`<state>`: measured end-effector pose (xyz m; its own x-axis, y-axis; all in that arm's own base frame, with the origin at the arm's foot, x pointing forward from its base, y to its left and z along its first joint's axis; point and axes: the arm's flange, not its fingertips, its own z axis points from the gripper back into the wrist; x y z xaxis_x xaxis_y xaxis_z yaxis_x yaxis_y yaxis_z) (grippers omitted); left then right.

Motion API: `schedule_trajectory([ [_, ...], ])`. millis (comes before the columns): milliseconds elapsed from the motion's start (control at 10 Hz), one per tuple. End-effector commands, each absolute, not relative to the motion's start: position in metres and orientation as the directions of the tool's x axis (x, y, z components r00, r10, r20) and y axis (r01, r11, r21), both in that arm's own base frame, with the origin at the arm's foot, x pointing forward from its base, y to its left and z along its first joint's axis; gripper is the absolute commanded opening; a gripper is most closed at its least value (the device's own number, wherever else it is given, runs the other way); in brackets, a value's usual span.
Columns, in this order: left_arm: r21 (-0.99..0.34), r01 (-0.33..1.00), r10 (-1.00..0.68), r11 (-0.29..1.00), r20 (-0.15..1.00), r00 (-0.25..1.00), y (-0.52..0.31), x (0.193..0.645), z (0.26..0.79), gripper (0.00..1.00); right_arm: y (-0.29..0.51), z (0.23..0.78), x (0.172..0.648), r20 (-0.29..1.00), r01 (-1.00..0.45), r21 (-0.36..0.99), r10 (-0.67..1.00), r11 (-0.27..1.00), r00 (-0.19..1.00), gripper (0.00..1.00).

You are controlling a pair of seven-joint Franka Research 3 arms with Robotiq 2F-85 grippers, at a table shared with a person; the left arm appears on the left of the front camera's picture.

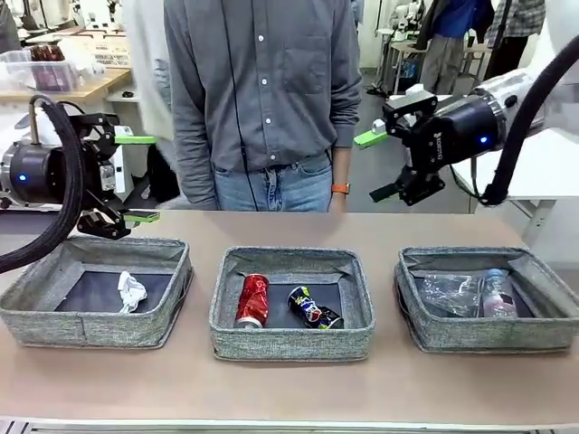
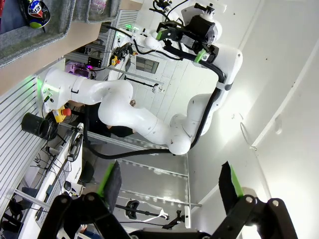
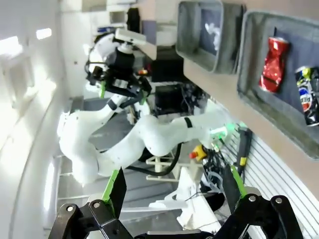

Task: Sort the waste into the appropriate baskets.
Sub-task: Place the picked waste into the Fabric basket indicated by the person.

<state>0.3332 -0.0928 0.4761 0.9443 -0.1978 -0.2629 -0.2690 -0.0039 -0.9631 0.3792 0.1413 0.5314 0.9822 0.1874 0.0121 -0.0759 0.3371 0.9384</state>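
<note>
Three grey woven baskets stand in a row. The left basket [image 1: 90, 330] holds a white paper wad [image 1: 131, 291]. In the middle basket [image 1: 289, 344] lie a red can [image 1: 252, 300] and a dark blue-and-yellow can [image 1: 314, 307]. The right basket [image 1: 488, 336] contains a crumpled clear plastic wrap [image 1: 448, 294] and a small bottle [image 1: 497, 294]. My left gripper [image 1: 137, 178] hangs open above the table behind the left basket, holding nothing. High behind the right basket, my right gripper [image 1: 375, 165] is open and empty too. Both point sideways toward each other.
A person in a grey shirt stands at the table's far edge, one hand [image 1: 339, 194] hanging by the side. The table [image 1: 289, 393] runs bare in front of the baskets. A white table [image 1: 543, 167] stands at the far right.
</note>
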Motion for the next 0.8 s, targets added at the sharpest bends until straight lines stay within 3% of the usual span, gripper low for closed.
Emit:
schedule_trajectory([
  [0,-0.96,-0.281,-0.19,-0.006,-0.275,0.943,-0.0933,0.3323,0.4805,1.0,0.1186,0.5382,0.3767,0.09,-0.132,0.959,0.171,0.253,0.981,1.0],
  [700,-0.96,-0.281,-0.19,-0.006,-0.275,0.943,-0.0933,0.3323,0.4805,1.0,0.1186,0.5382,0.3767,0.09,-0.132,0.959,0.171,0.253,0.981,1.0],
])
